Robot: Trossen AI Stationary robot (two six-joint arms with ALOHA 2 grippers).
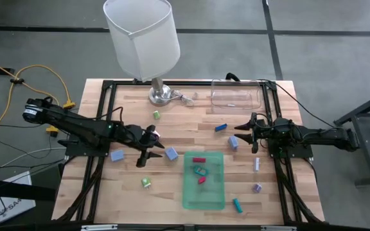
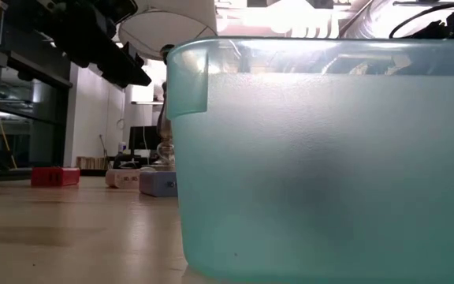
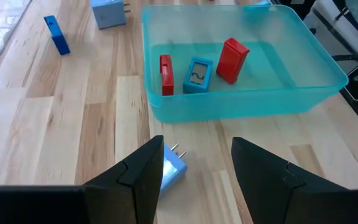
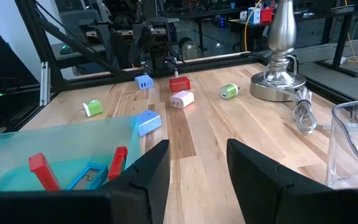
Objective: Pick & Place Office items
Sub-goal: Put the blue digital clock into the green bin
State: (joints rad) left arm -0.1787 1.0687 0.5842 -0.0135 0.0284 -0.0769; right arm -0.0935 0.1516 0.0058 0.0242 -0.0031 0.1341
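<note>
The office items are small coloured pieces spread over the wooden table. A green tray (image 1: 216,192) holds two red pieces (image 3: 231,60) and a blue one (image 3: 197,75). My left gripper (image 1: 145,149) hovers open left of the tray, fingers pointing at it. A blue plug block (image 3: 174,167) lies flat on the table just ahead of the fingers, partly hidden by one finger (image 3: 143,180). My right gripper (image 1: 252,131) waits open at the table's right, beside a blue block (image 1: 234,142); its fingers (image 4: 146,175) hold nothing.
A lamp (image 1: 143,38) stands on its metal base (image 1: 161,95) at the far edge, next to a clear container (image 1: 236,96). Loose pieces: green (image 1: 156,114), green (image 1: 146,183), blue (image 1: 117,155), blue stick (image 1: 221,127), white (image 1: 257,164), purple (image 1: 257,188), teal (image 1: 237,205).
</note>
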